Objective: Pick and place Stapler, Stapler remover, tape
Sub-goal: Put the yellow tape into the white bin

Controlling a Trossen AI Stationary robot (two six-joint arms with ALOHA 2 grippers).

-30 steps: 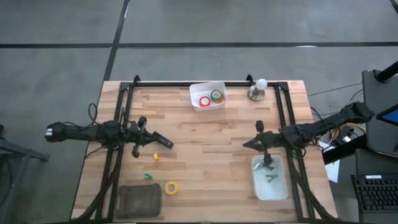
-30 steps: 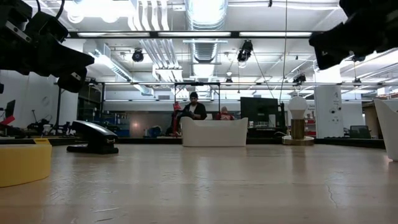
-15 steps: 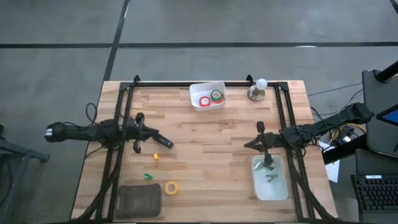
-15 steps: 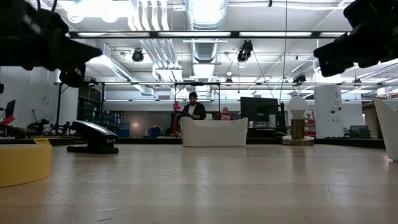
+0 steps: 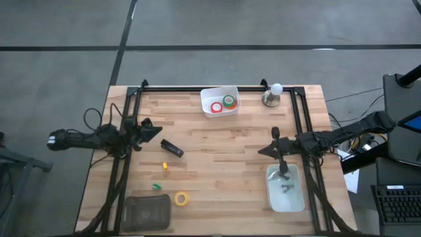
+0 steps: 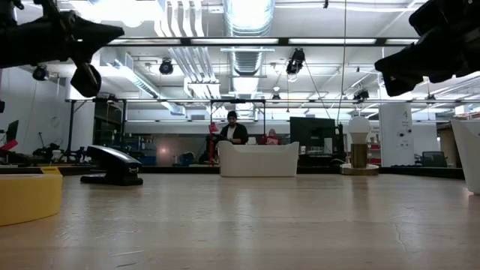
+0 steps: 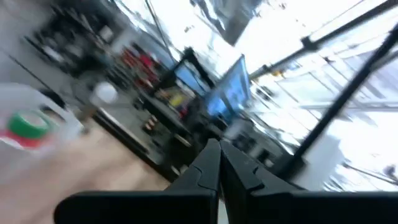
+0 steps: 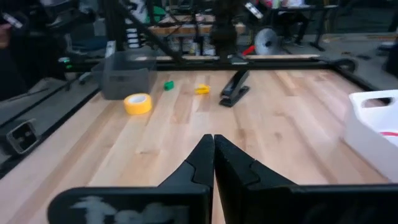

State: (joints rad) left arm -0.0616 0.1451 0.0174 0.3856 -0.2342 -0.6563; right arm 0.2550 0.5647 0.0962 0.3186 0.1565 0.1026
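Left gripper (image 5: 155, 130): raised above the table's left side, fingers pressed together with nothing between them; the left wrist view shows the two tips meeting (image 7: 217, 155).
Right gripper (image 5: 262, 151): over the table's right side, beside the upper end of the near-right tray; fingers closed and empty, tips touching in the right wrist view (image 8: 211, 146).
Stapler (image 5: 173, 149): black, lying flat on the wood, just right of and below the left gripper, apart from it; seen also in the low view (image 6: 112, 165).
Yellow tape (image 5: 181, 198): flat on the table near the front edge, just right of the dark bin.
Red tape (image 5: 216, 107): inside the white bin at the table's far edge.
Green tape (image 5: 228, 101): in the same bin, beside the red roll.
White bin (image 5: 209, 95): at the far middle of the table.
Small yellow piece (image 5: 165, 166): below the stapler; what it is cannot be told.
Small green piece (image 5: 156, 186): near the yellow roll; kind unclear.
White tray (image 5: 273, 203): near right, holding small dark items.
Dark bin (image 5: 146, 212): front left corner.
Lamp (image 5: 272, 96): far right edge.
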